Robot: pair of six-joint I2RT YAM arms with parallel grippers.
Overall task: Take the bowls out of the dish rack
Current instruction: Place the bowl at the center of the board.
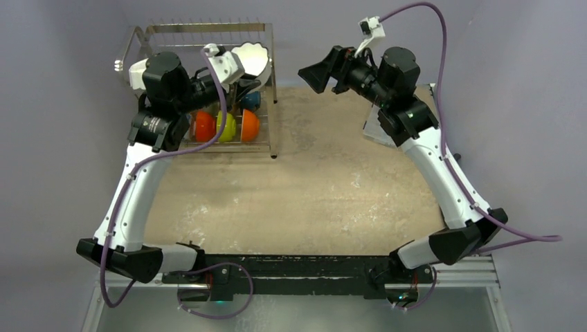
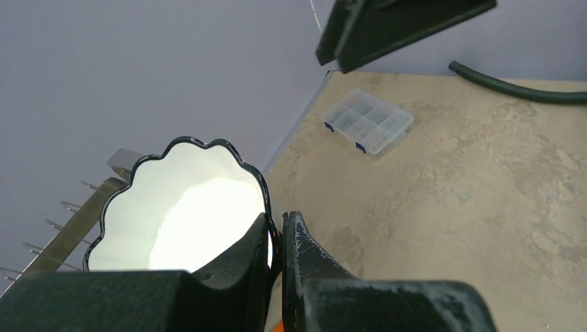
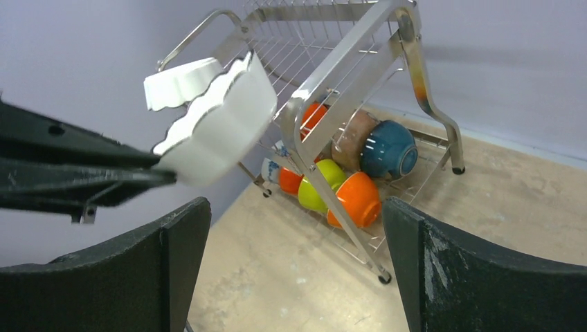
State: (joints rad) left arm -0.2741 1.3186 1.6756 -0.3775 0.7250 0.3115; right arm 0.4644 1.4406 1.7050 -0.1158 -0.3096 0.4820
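The dish rack is shiny metal wire, the white bowl glossy (tabletop matt).

From above, the left arm covered much of the dish rack, and only a sliver of a second white bowl showed past its wrist. The right arm hid most of the clear box. In the left wrist view the left fingers blocked the lower rim of the scalloped white bowl, and the box's contents were too small to read. In the right wrist view a tan bowl sat half behind the teal bowl; what was perhaps a patterned bowl peeked past the rack's post. The right fingers ran blurred off the bottom edge.
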